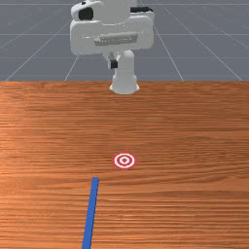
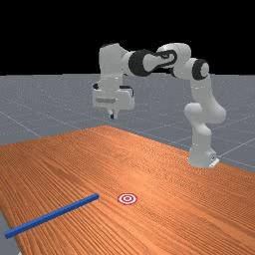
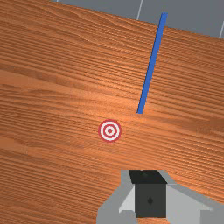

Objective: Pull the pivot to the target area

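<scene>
Blue bar (image 1: 91,211) lying flat on the worktop (image 1: 180,121), bare of any contact with the fingers (image 1: 113,64). In the front view its inner end is sitting at about 8 o'clock from the red-and-white target (image 1: 124,160), near but apart, and its length is running away toward 6 o'clock, a touch past. In the far view that same end is lying at 9 o'clock from the target, the rest stretching off toward 8 o'clock; the outer end is reaching over the worktop's edge, above the grey floor (image 3: 192,15) in the wrist view.

Fingers standing narrow, tips together, holding nothing. They are hanging well above the worktop, pointing down: at 12 o'clock from the target in the front view, between 11 and 12 in the far view. Arm's base (image 2: 201,154) is resting on the worktop, at 2 o'clock from the target in the far view.
</scene>
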Available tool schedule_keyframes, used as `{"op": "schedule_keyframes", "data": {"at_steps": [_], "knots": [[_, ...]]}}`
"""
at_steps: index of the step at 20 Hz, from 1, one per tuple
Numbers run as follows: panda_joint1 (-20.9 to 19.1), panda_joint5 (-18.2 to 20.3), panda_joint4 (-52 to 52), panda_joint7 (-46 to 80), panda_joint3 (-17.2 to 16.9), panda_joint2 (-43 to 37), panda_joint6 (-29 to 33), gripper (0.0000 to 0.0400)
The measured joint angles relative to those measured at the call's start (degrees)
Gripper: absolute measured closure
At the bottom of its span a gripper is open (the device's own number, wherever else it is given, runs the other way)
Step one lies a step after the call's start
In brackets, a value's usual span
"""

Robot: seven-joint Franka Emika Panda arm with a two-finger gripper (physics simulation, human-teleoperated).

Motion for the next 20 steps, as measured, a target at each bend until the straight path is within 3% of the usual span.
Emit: {"op": "schedule_keyframes", "data": {"at_steps": [1, 4, 5, 6, 7, 8, 10, 11, 15, 17, 19, 20], "knots": [[-0.2, 0.89, 7.93, 2.16, -0.42, 5.11, -2.85, 0.04], [-2.46, 2.03, 9.95, 3.83, -2.39, 7.14, -3.39, 0.04], [-3.8, 1.91, 11.05, -1.04, -2.08, 7.75, -4.12, 0.04], [-6.01, 0.1, 15.3, -18.89, 0.17, 10.0, -6.3, 0.04], [-6.34, 0.27, 10.96, -23.05, 0.78, 8.33, 1.72, 0.04], [-6.96, -0.04, 23.86, -22.56, 0.82, 15.19, -9.3, 0.04], [-6.96, -0.05, 23.81, -22.56, 0.82, 15.28, -9.3, 0.04], [-6.42, 0.55, 20.49, -17.73, 0.14, 14.18, -6.5, 0.04], [-6.01, 0.37, 11.21, -18.96, 0.26, 13.05, 1.9, 0.04], [-7.68, 3.45, 8.85, -23.56, 2.11, 13.94, 4.2, 0.04], [-6.3, 0.84, 3.33, -22.33, 0.97, 13.04, 10.8, 0.04], [-6.84, 1.82, 4.31, -22.9, 1.46, 14.53, 9.85, 0.04]]}}
